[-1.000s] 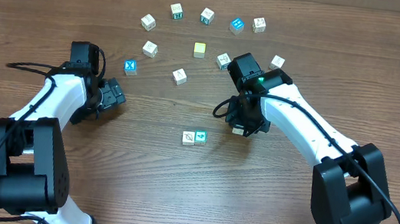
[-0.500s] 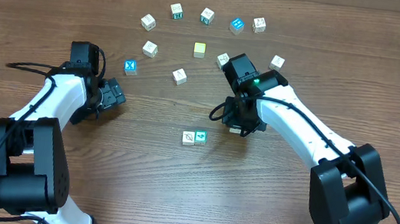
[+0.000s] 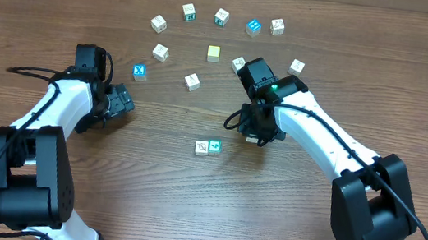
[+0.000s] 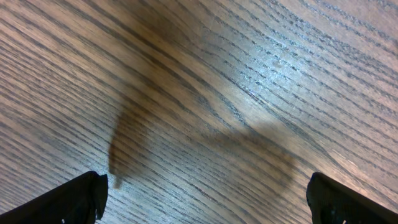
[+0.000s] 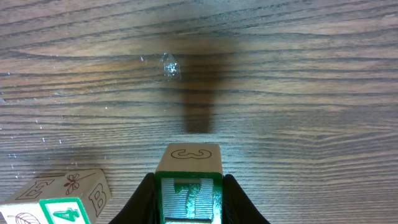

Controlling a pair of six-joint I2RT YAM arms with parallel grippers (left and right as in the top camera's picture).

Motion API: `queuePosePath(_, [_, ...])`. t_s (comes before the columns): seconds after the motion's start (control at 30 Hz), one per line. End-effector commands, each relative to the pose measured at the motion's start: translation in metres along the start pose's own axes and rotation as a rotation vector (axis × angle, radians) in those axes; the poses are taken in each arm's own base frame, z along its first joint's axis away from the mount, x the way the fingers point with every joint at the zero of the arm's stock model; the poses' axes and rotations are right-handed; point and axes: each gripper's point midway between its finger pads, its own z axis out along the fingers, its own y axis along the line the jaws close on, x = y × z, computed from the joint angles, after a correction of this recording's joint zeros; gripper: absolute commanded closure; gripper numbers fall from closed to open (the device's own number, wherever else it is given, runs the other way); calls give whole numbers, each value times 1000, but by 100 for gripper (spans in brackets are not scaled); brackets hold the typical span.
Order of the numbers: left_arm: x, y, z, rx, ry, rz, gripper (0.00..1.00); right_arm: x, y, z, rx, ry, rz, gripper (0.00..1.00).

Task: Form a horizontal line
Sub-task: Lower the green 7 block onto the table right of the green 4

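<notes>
The horizontal line (image 3: 208,147) is two touching cubes, one white-faced and one teal-faced, on the table below centre. It also shows at the lower left of the right wrist view (image 5: 59,199). My right gripper (image 3: 255,136) is shut on a green "7" cube (image 5: 189,186) and holds it above the wood, just right of and behind the line. My left gripper (image 3: 123,101) is open and empty over bare wood at the left; its two fingertips (image 4: 81,199) stand far apart.
Several loose cubes lie in an arc at the back of the table: white ones (image 3: 159,23), a blue one (image 3: 139,71), a yellow-green one (image 3: 214,53) and a teal one (image 3: 253,27). The table's far edge runs along the top.
The right arm shifted slightly left and back with the cube between one second and half a second ago, then held still. The left arm has not moved.
</notes>
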Motion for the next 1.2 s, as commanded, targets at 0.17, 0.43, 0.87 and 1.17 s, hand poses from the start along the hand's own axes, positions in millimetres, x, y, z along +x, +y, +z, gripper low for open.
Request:
queuePosePath(0.17, [2,3,4,-13,11,1,0,0,-1,3,13,-4,-8,87])
queuePosePath(0.43, [2,3,4,-13,11,1,0,-1,0,13,21,7,-12,88])
queuePosePath(0.87, [2,4,4,-13,10,1,0,5,1,20,24,7,-29,88])
queuePosePath(1.17, [2,3,4,-13,11,1,0,4,2,20,23,5,-29,87])
